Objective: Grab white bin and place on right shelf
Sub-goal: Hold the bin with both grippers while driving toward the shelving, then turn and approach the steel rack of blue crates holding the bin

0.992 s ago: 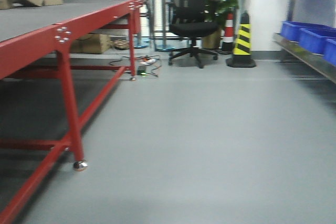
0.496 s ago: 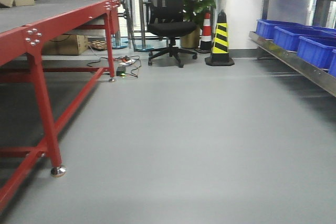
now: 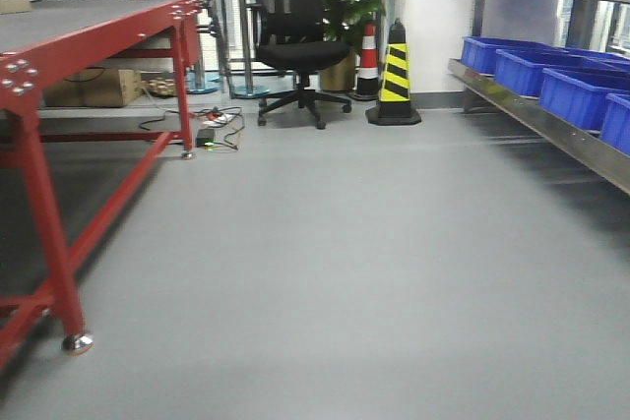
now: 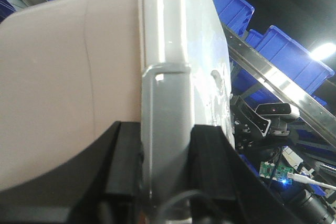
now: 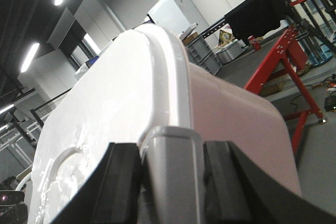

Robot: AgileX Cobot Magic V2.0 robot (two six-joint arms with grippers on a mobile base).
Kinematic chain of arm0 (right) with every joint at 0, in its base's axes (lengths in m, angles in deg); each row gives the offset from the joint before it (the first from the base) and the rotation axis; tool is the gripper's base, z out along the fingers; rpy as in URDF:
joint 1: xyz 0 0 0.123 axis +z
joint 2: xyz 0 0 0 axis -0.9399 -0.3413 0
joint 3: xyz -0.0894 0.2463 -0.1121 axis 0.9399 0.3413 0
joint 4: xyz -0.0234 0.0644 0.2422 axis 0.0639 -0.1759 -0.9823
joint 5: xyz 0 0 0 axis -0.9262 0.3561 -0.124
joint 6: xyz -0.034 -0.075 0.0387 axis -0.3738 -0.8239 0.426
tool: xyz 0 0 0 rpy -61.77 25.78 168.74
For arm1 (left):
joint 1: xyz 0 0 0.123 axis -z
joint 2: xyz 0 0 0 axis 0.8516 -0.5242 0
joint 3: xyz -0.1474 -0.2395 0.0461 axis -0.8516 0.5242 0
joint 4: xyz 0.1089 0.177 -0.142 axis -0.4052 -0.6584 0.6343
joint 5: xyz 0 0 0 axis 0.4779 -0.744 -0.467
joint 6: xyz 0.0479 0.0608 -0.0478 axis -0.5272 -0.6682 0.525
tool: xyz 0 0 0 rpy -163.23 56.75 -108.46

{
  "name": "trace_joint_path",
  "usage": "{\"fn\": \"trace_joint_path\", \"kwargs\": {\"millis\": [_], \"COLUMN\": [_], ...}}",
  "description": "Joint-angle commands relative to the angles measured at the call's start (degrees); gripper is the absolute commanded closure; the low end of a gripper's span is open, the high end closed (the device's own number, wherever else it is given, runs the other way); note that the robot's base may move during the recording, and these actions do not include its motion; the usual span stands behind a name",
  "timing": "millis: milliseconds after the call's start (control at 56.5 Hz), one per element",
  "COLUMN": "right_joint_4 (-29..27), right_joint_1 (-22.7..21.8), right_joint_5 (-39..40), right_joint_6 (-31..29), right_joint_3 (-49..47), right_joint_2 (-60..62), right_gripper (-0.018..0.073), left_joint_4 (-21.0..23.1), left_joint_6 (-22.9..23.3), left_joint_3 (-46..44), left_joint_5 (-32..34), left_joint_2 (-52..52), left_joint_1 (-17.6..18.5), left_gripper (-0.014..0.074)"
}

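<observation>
The white bin [image 4: 63, 82] fills the left wrist view, pale pinkish wall at left, white lid at right. My left gripper [image 4: 167, 166] is shut on the bin's grey handle clip at its rim. In the right wrist view the same bin [image 5: 231, 124] shows with its white lid at left, and my right gripper [image 5: 170, 179] is shut on the grey clip at the other end. The bin is held off the floor between both grippers. The right shelf [image 3: 551, 125], a steel rack, runs along the right of the front view. The bin and grippers are out of the front view.
Blue crates [image 3: 566, 81] sit on the steel rack. A red-framed table [image 3: 59, 56] with a dark mat stands at left. A black office chair [image 3: 295, 36], a yellow-black cone [image 3: 396, 71], a plant and floor cables lie ahead. Grey floor [image 3: 335, 263] spreads between.
The front view has swung to the right: the red table slid left and the steel rack with blue crates came further into view. The chair and cone shifted left.
</observation>
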Motion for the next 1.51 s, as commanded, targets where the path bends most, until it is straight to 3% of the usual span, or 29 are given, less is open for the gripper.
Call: {"fn": "trace_joint_path", "kwargs": {"millis": [0, 1488], "right_joint_4": [-7.26, -7.26], "right_joint_1": [0.92, 0.92], "right_joint_5": [-4.7, -4.67], "right_joint_6": [-0.97, -0.97], "right_joint_3": [-1.98, -1.98], "right_joint_2": [1.94, 1.94], "right_gripper": [0.049, 0.049], "left_joint_4": [3.71, 3.71], "left_joint_6": [-1.79, -1.79], "left_joint_3": [-2.05, -2.05], "left_joint_5": [-12.44, -12.44], "left_joint_2": [2.72, 2.72], "left_joint_1": [1.66, 1.66], "left_gripper": [0.0723, 0.0723]}}
